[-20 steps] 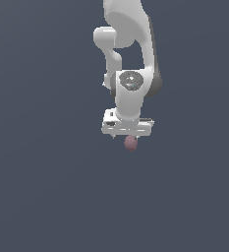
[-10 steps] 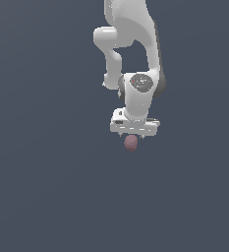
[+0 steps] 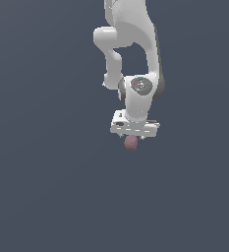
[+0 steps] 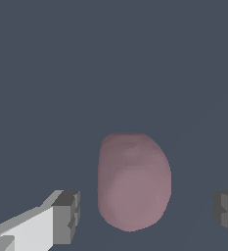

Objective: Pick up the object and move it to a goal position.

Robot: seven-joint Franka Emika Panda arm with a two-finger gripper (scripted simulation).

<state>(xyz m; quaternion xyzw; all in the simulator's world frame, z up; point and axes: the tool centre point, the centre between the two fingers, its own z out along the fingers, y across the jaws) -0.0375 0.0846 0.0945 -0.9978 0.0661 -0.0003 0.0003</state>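
i see the white gripper [image 3: 131,139] pointing down over the plain grey surface [image 3: 47,187]; in the wrist view its grey fingertips [image 4: 66,216] stand wide apart, a clear gap on each side of the object [image 4: 133,180]; the dusky pink blob [image 3: 130,143] sits between them, touching neither, just below the hand in the exterior view.

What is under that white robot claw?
A small pink egg-shaped object sits below the open gripper, between its two grey fingertips with gaps on both sides. Around it is plain dark grey ground. The object's underside is hidden.
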